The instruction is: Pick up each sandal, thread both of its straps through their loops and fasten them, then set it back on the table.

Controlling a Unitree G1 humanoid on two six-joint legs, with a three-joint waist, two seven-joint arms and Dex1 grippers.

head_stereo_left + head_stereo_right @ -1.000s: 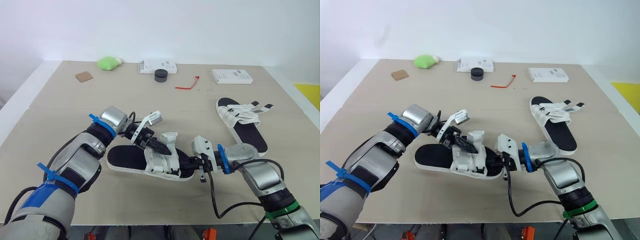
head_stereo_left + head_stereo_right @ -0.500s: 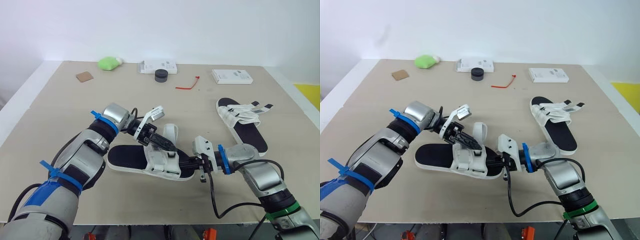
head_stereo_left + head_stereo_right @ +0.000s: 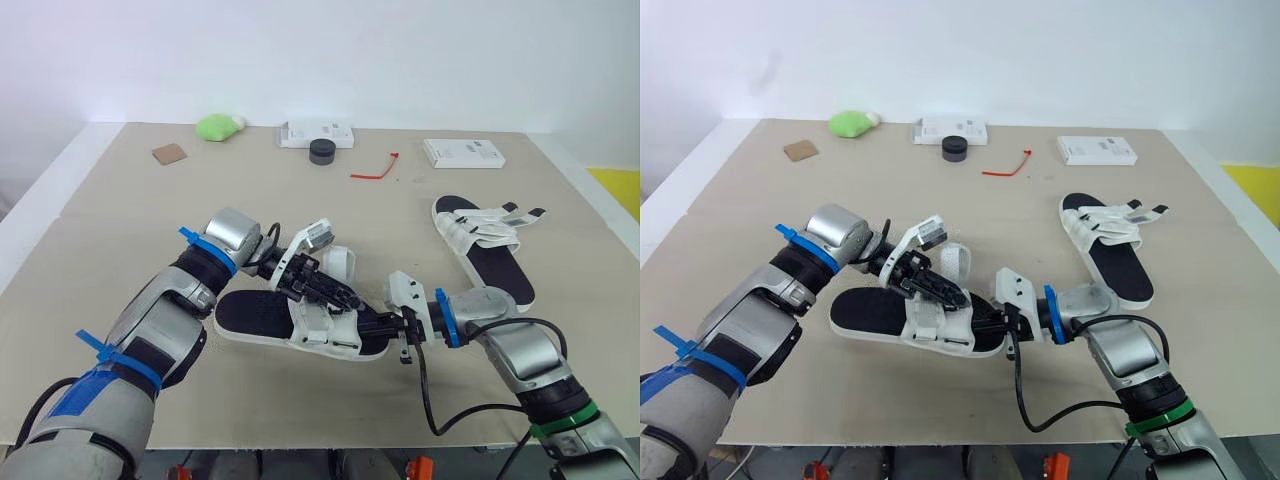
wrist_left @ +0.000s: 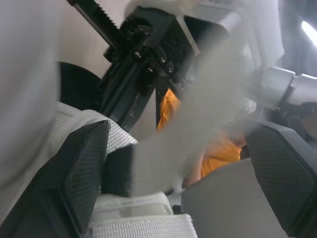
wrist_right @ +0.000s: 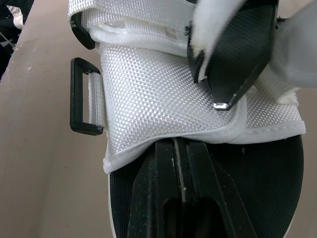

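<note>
Near sandal (image 3: 250, 315) lies flat on the worktop (image 3: 120, 230), close to the front edge, black footbed up, white woven upper at its middle. Both arms meet over it.

Left pincer (image 3: 332, 293) is above the upper, open around a white strap (image 3: 338, 264). The strap arches up off the sandal and curls over beside the fingers. In the left wrist view the strap's dark end lies against one finger (image 4: 74, 173).

Right pincer (image 3: 370, 326) comes in low from the toe side. Its fingers are pressed together on the hem of the near sandal's upper, which puckers where they meet it. A black rectangular loop (image 5: 81, 96) sticks out from the side of the upper, nothing through it.

Second sandal (image 3: 495, 265) lies well apart to the right, sole down, strap ends splayed loose toward the worktop's right edge.

Along the far edge:
- green lump (image 3: 218, 125)
- brown square (image 3: 168, 153)
- white box (image 3: 315, 132) with a dark round puck (image 3: 322, 150) just in front
- red tie (image 3: 375, 170)
- second white box (image 3: 463, 152)
</note>
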